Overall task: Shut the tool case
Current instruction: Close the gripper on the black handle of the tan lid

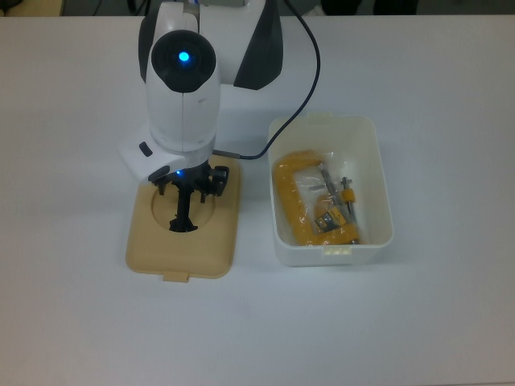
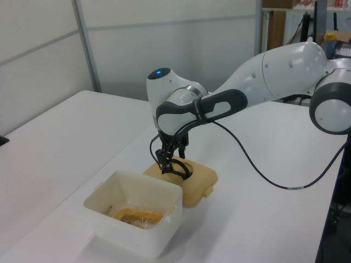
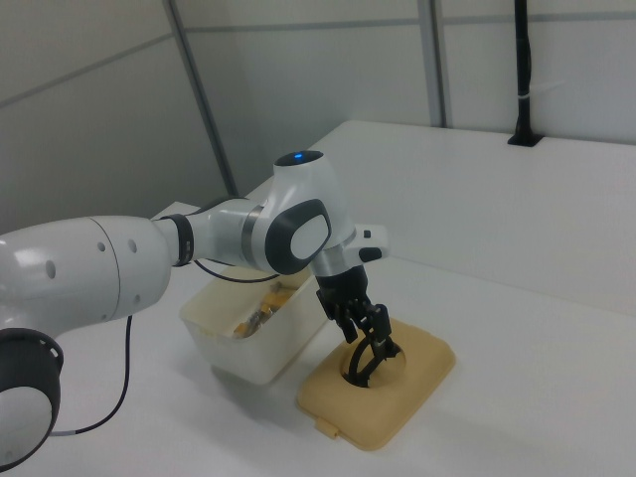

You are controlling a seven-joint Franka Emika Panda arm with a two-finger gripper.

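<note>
Tool case, uncovered; lid apart on worktop point(image 1: 451, 322).
Gripper point(image 1: 187, 191) at beige lid's point(image 1: 183, 249) black handle point(image 1: 182, 215); jaws still open, closing. White tub point(image 1: 378, 173) beside, holding yellow C-clamp point(image 1: 302, 205).

- A lab or test room, by the look of it: a Franka arm point(image 2: 263, 71) with a blue status light stands over a broad bare white table point(image 1: 451, 322).
- Plain grey panelled walls point(image 3: 298, 79) with metal joint strips ring the bench.
- A black cable point(image 2: 258, 159) hangs in a loop from the arm, above the tabletop.
- In the left view, cluttered shelving point(image 2: 285, 16) sits behind.
</note>
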